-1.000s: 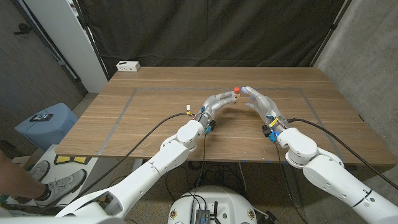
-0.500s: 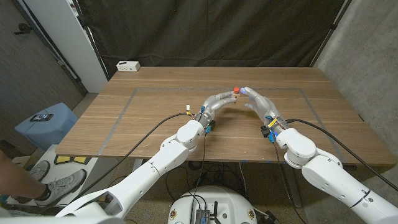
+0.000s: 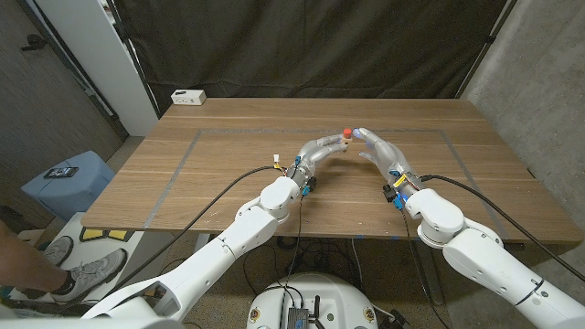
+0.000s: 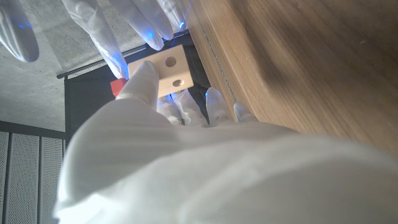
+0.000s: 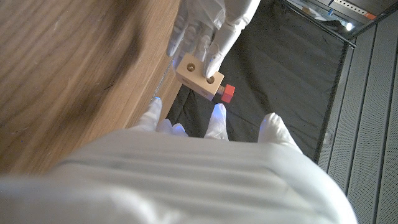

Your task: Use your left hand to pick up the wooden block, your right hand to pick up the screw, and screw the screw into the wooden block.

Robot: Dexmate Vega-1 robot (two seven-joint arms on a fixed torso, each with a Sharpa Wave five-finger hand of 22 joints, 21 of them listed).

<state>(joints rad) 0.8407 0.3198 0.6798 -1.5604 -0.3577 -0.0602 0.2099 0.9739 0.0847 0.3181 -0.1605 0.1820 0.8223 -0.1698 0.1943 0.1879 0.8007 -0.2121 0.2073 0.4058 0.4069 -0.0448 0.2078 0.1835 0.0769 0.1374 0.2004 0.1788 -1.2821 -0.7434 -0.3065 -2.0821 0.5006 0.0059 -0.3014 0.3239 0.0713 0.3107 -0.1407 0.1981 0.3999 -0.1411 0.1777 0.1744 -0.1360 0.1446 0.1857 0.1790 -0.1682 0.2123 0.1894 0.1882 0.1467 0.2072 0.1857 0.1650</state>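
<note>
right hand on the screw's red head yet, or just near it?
Cannot tell. In the right wrist view the screw juts from the wooden block in the left hand, just beyond the right hand fingertips; no contact or gap shows plainly.

Looks like a robotics lab: black curtain backdrop [image 3: 311, 46], bare concrete wall [image 3: 539, 82], taped wooden bench [image 3: 228, 183], white power strip [image 3: 188, 96], loose black cables [image 3: 219, 187].

Your two hands meet near the middle of the table [image 3: 228, 174], so little room is left between them. The left hand [image 3: 322, 149] holds the wooden block [image 3: 340, 142] there, and the right hand [image 3: 379, 148] is just beside it. A white box [image 3: 188, 96] sits at the far left corner, well apart.
</note>
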